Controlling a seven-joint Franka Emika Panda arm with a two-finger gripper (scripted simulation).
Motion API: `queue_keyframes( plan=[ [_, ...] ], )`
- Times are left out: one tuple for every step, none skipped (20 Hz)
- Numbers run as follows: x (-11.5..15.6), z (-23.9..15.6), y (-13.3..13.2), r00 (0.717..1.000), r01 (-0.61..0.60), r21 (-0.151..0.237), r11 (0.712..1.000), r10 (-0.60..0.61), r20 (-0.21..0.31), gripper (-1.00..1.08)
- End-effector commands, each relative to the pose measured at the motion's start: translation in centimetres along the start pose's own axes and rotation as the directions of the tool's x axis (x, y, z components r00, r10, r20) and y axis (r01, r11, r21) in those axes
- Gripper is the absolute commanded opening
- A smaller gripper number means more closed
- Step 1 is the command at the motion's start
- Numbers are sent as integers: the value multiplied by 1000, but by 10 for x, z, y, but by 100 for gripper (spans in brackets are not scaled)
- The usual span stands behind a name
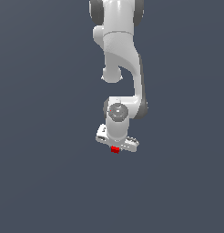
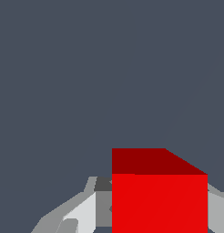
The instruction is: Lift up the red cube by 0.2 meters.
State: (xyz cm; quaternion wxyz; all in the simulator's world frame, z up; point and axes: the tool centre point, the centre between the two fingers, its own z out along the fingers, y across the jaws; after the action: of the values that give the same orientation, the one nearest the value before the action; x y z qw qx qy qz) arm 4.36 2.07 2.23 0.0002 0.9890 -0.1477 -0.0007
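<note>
The red cube [image 1: 115, 149] shows as a small bright red block directly under the white hand of the arm, near the middle of the exterior view. My gripper [image 1: 115, 148] points down over it. In the wrist view the red cube [image 2: 159, 200] fills the space between the grey fingers [image 2: 98, 209], which press against its two sides. My gripper [image 2: 160, 214] is shut on the cube. The fingertips themselves are hidden behind the cube and the hand.
The white arm [image 1: 120, 54] reaches down from the top of the exterior view. Around it there is only a plain dark grey-blue ground [image 1: 41, 182]. No other object or edge shows.
</note>
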Motion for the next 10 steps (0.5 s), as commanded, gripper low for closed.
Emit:
queue_keyframes(
  plan=[
    [0,-4,0,1000,0,0,1000,0,-1,-100],
    [0,-7,0,1000,0,0,1000,0,-1,-100],
    [0,-10,0,1000,0,0,1000,0,-1,-100],
    [0,-14,0,1000,0,0,1000,0,-1,-100],
    [0,-19,0,1000,0,0,1000,0,-1,-100],
    [0,-24,0,1000,-1,1,1000,1,-1,-100],
    [0,-30,0,1000,-1,1,1000,1,-1,-100],
    [-1,-37,0,1000,-1,1,1000,1,-1,-100],
    [-1,-44,0,1000,-1,1,1000,1,-1,-100],
    [-1,-52,1,1000,-1,1,1000,1,-1,-100]
  ],
)
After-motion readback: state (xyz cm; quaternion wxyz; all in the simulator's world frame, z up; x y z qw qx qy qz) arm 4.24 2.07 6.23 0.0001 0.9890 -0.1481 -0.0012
